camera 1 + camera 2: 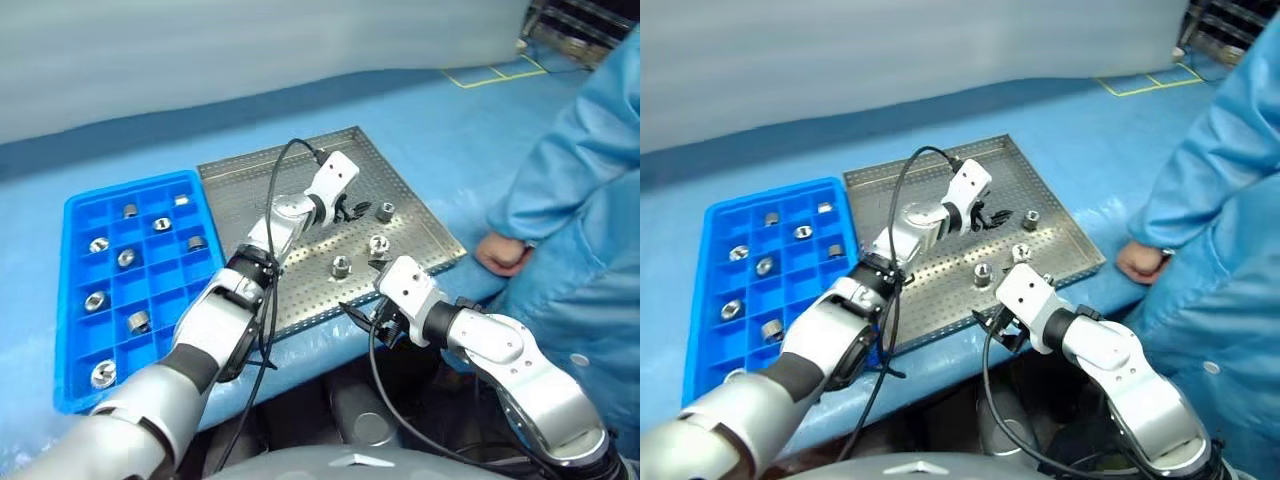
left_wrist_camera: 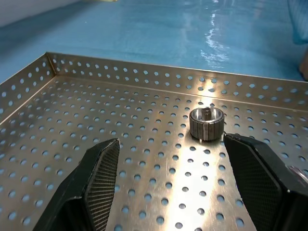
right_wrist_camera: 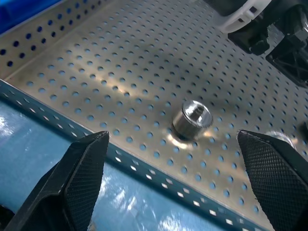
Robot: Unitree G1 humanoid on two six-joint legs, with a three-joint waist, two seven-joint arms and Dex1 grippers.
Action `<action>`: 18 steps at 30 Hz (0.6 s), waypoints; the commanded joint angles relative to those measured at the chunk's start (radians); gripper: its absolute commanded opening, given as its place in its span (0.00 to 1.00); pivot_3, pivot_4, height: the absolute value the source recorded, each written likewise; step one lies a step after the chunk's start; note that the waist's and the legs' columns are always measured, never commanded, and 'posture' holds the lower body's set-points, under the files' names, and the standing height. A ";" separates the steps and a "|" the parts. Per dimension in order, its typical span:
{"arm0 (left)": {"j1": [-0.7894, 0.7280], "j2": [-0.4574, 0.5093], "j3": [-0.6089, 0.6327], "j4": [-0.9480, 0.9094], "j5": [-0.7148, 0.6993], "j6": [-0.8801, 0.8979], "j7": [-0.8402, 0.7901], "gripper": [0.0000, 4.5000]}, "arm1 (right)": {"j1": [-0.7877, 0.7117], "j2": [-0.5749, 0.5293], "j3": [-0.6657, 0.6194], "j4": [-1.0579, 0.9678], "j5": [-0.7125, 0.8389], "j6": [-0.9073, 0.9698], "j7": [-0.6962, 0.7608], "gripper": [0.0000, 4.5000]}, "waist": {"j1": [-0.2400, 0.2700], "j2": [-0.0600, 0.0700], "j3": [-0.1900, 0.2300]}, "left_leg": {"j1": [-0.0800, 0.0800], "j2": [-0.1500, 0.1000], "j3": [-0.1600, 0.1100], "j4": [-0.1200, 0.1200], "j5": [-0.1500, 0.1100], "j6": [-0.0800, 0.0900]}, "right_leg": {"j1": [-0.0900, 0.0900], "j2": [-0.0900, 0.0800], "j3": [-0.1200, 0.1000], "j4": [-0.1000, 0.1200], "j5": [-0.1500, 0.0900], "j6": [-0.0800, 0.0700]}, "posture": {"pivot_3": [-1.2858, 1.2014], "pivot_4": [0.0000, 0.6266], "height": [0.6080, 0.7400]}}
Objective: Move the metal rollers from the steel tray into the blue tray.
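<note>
The steel tray (image 1: 300, 180) lies in the middle of the blue table with three metal rollers (image 1: 385, 211) (image 1: 378, 243) (image 1: 341, 266) loose on its perforated floor. My left gripper (image 1: 352, 210) hovers low over the tray, open and empty. In the left wrist view a roller (image 2: 206, 124) stands just beyond its fingertips (image 2: 98, 178), nearer one finger. My right gripper (image 1: 372, 320) is open and empty at the tray's near rim, and another roller (image 3: 191, 118) lies ahead of it. The blue tray (image 1: 75, 300) to the left holds several rollers (image 1: 126, 258) in separate compartments.
A person in a blue gown (image 1: 580, 200) stands at the right, one hand (image 1: 500, 252) resting on the table beside the steel tray's near right corner. My left arm's black cable (image 1: 272, 190) arcs over the steel tray.
</note>
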 commanded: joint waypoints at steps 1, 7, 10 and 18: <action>-0.067 -0.032 0.013 0.121 0.051 -0.065 0.081 0.83 | 0.029 0.026 -0.025 -0.055 0.011 0.014 -0.036 1.00 | -0.042 0.000 0.000 | 0.000 0.000 0.000 0.000 0.000 0.000 | 0.000 0.000 0.000 0.000 0.000 0.001 | 0.28 0.24 1.00; -0.103 -0.066 0.021 0.228 0.108 -0.080 0.160 0.83 | 0.085 0.058 -0.006 -0.075 -0.001 0.022 -0.092 1.00 | -0.155 -0.001 0.001 | 0.001 0.002 0.001 0.000 0.000 0.000 | 0.001 -0.003 0.002 0.001 0.000 0.004 | 0.27 0.24 1.00; -0.103 -0.068 0.022 0.241 0.130 -0.077 0.180 0.83 | 0.106 0.068 0.001 -0.091 -0.003 0.032 -0.115 1.00 | -0.194 -0.002 0.001 | 0.002 0.002 0.001 0.000 0.000 0.001 | 0.002 -0.004 0.002 0.001 0.000 0.005 | 0.26 0.24 1.00; -0.095 -0.048 0.046 0.256 0.163 -0.068 0.269 0.83 | 0.137 0.093 0.000 -0.079 0.003 0.037 -0.146 1.00 | -0.254 -0.003 0.002 | 0.003 -0.002 0.003 0.000 0.002 0.004 | 0.004 -0.011 0.001 0.001 0.002 0.009 | 0.27 0.24 1.00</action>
